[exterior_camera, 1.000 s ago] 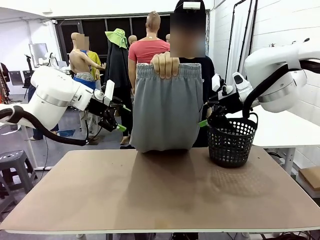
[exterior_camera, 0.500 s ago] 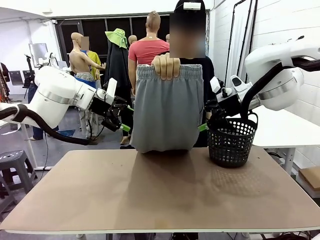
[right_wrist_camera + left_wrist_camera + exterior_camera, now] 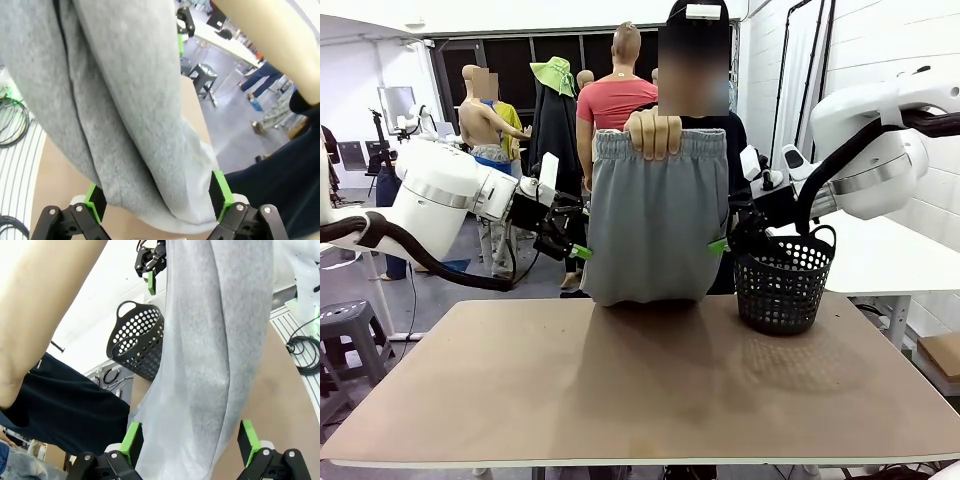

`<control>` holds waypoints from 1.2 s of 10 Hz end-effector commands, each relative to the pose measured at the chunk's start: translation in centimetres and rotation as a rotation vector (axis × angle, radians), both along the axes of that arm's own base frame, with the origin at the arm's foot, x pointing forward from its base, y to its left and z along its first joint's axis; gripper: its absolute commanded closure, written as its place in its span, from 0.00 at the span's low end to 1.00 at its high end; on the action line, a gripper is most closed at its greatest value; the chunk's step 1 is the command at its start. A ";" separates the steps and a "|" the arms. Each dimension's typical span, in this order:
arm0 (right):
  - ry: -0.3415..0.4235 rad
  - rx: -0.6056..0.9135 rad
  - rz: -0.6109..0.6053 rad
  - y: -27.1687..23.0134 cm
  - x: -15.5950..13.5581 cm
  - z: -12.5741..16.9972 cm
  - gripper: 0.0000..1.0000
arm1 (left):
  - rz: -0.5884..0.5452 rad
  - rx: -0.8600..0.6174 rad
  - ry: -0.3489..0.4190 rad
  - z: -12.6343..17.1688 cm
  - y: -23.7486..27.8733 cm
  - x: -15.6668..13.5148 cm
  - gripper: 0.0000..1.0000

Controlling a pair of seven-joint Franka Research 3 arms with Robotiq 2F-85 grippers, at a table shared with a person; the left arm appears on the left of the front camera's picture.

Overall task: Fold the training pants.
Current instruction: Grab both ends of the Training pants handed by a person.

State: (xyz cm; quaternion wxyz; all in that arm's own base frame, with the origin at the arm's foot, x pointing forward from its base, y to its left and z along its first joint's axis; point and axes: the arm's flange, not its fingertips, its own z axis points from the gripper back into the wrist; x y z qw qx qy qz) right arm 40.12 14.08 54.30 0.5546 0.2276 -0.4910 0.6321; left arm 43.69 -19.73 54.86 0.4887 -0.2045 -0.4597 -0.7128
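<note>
A person stands at the far side of the table [image 3: 640, 400] and holds up the training pants [image 3: 655, 225] by the gathered waistband, one hand [image 3: 652, 132] bunched over the middle of the elastic. The grey cloth hangs straight down in front of the person's dark shirt. Its lower edge reaches about the level of the table's far edge, near the middle of that edge; I cannot tell whether it touches the top.

The left gripper [image 3: 578, 235] comes in from the left side and sits level with the lower half of the pants, right at their left edge. Its fingers stand wide apart. From its wrist camera the cloth hangs down between the two green pads [image 3: 132, 437], brushing close to one pad and clear of the other, so nothing is pinched.

The right gripper [image 3: 725, 238] mirrors it at the pants' right edge, at much the same height. Its fingers are spread wide too. In its wrist camera the bottom fold of the grey jersey sags between the pads [image 3: 220, 192] without being squeezed.

A black mesh basket [image 3: 780, 285] stands on the table near the far edge, toward the far right corner. It is just beside the hanging pants and right under the right gripper. The near half of the tan tabletop carries only the pants' soft shadow.
</note>
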 end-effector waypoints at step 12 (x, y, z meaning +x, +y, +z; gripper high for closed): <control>-0.025 0.138 0.086 0.4 -0.7 -0.2 0.00 | -0.097 -0.271 0.101 -0.1 -1.5 -2.0 0.00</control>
